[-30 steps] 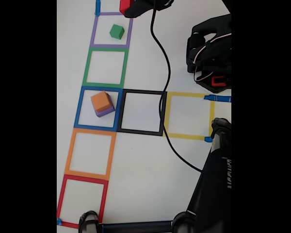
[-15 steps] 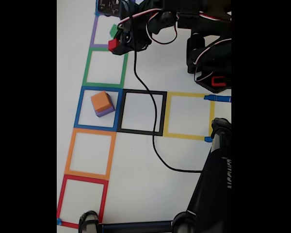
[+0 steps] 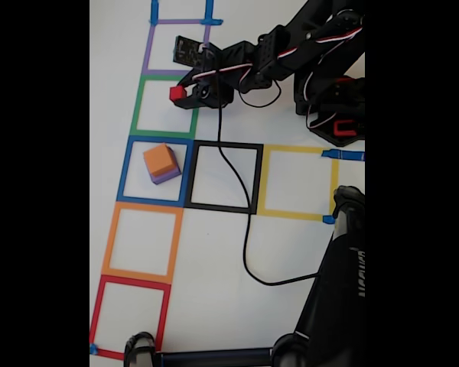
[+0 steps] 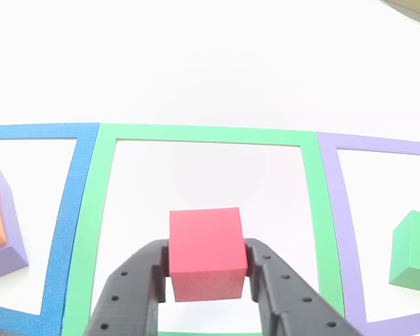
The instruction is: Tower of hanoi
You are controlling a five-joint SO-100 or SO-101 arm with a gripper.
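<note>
Red cube (image 4: 205, 252): the smallest block of the tower, pinched between the two black fingers of the gripper (image 4: 205, 269); in the other view it sits low in the frame, at about 6 o'clock of the green tape square (image 4: 313, 210).
Gripper state: pressed in on the red cube from both sides, one finger on each side face, top and front faces bare.
Height: the cube appears to be carried above the table, though neither view shows the gap under it plainly.
Key relation: in the fixed view the red cube (image 3: 177, 93) is at the gripper's (image 3: 179, 95) tip over the right half of the green tape square (image 3: 138, 107). The orange-on-purple stack lies toward 7 o'clock from it, in the blue tape square (image 3: 125, 170). The green cube (image 4: 413, 248) lies the other way, toward 12 o'clock in the fixed view, under the arm.
Other view, same relation: the stack is at 9 o'clock of the held cube, the green cube at 3 o'clock inside the purple tape square (image 4: 336, 189).
Orange cube (image 3: 159, 159): resting on the purple cube (image 3: 167, 176), slightly offset so a purple rim shows below and to the right.
Look of the held cube: plain matt red, sharp edges, square to the fingers, no tilt visible.
Judgement: a legal drop is onto either neighbour or an empty square; which one is meant cannot be told from here.
</note>
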